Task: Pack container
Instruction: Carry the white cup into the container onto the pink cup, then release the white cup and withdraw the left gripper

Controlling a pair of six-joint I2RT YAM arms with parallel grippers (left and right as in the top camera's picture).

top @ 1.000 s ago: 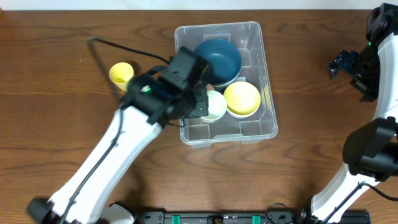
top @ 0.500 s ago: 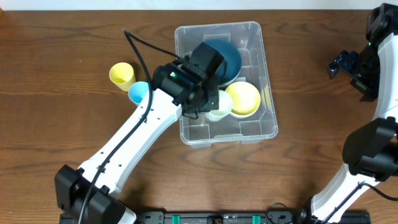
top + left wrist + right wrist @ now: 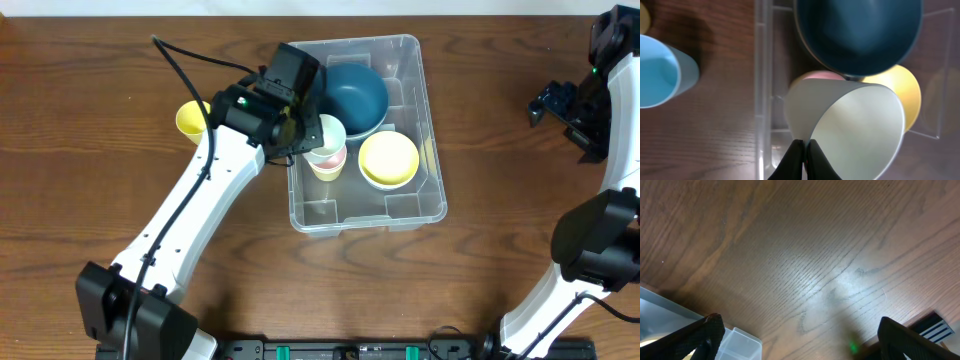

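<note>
The container [image 3: 345, 212] is a large clear bin in the middle of the table, and it holds a dark blue bowl [image 3: 352, 95], a yellow bowl [image 3: 389, 160] and a pink cup [image 3: 328, 165]. My left gripper [image 3: 306, 137] is shut on the rim of a pale white cup [image 3: 327, 131], held tilted just above the pink cup. In the left wrist view the closed fingers [image 3: 804, 146] pinch the white cup [image 3: 855, 125], with the pink cup [image 3: 820, 76] behind it and the container wall [image 3: 762, 75] on the left. My right gripper [image 3: 560, 103] hangs open and empty, far right.
A yellow cup [image 3: 188, 118] stands on the table left of the container, partly behind my left arm. A light blue cup [image 3: 657, 70] stands beside it, seen only from the left wrist. The right wrist view shows bare wood and a corner of the container [image 3: 740, 342].
My left gripper carried the white cup from beside the yellow bowl toward the bin's far left, over the pink cup. The right arm has not moved.
</note>
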